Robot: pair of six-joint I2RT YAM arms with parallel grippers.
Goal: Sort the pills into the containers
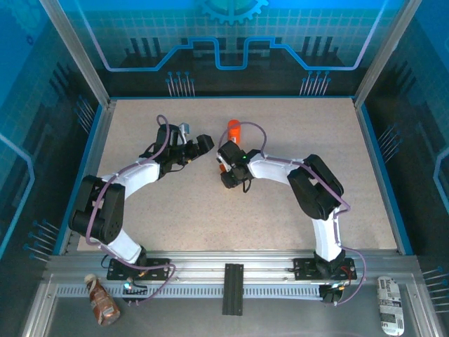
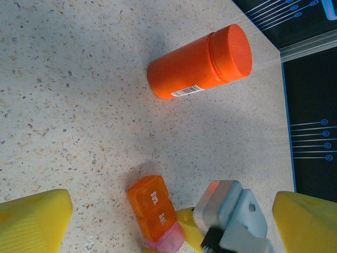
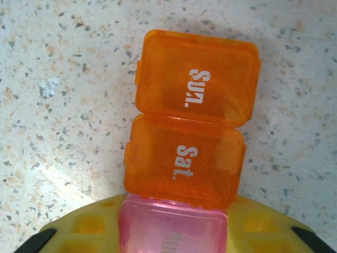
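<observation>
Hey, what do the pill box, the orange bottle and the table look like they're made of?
The pill box: likely plastic, translucent and glossy; light passes through the orange and pink lids.
The bottle: probably plastic too, opaque orange, smooth with a soft sheen, white barcode label.
The table: matte, speckled beige, maybe laminate or stone composite; can't tell which.

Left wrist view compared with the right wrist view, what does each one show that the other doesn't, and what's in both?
Left wrist, not right wrist: the orange bottle with its orange cap and white label, and the left gripper, fingers wide apart.
Right wrist, not left wrist: the pill box from very close, filling much of the picture.
Both: the same pill box, two orange sections and one pink, on the speckled table.
</observation>
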